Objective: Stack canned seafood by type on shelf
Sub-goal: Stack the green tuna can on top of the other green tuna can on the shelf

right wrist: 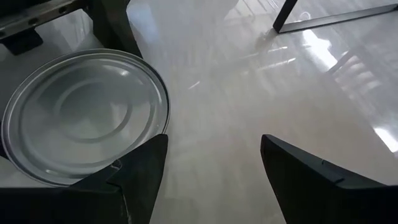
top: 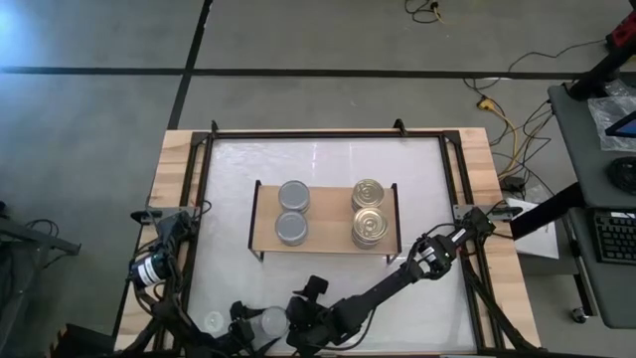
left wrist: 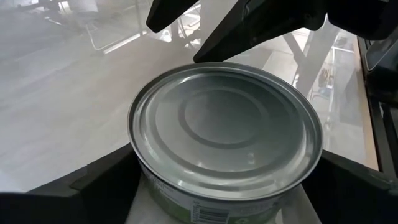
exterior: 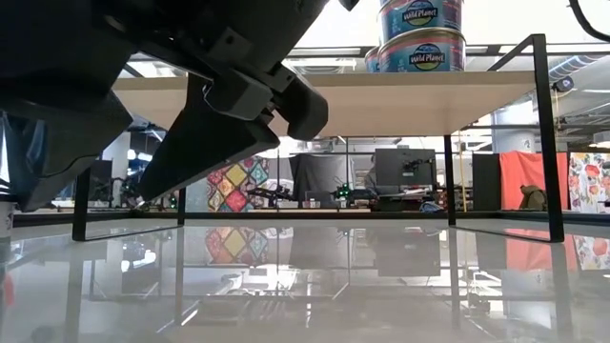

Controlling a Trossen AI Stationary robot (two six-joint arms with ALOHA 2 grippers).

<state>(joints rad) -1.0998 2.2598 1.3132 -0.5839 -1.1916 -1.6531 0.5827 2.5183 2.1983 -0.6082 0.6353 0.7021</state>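
Silver-topped can (left wrist: pixel 227 134): upright, flat lid facing up, axis vertical, on the white tabletop (top: pixel 328 278) at its near edge, between the spread fingers of the left gripper (left wrist: pixel 227 186); whether they press it, cannot tell. Right gripper (right wrist: pixel 211 168): open, empty, just beside that can. Shelf (top: pixel 326 237): two silver cans (top: pixel 293 211) left, one gold stack and a single gold can right, all upright.

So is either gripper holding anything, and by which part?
Cannot tell for the left gripper, which flanks a silver-topped can at its sides; the right gripper is open, empty.
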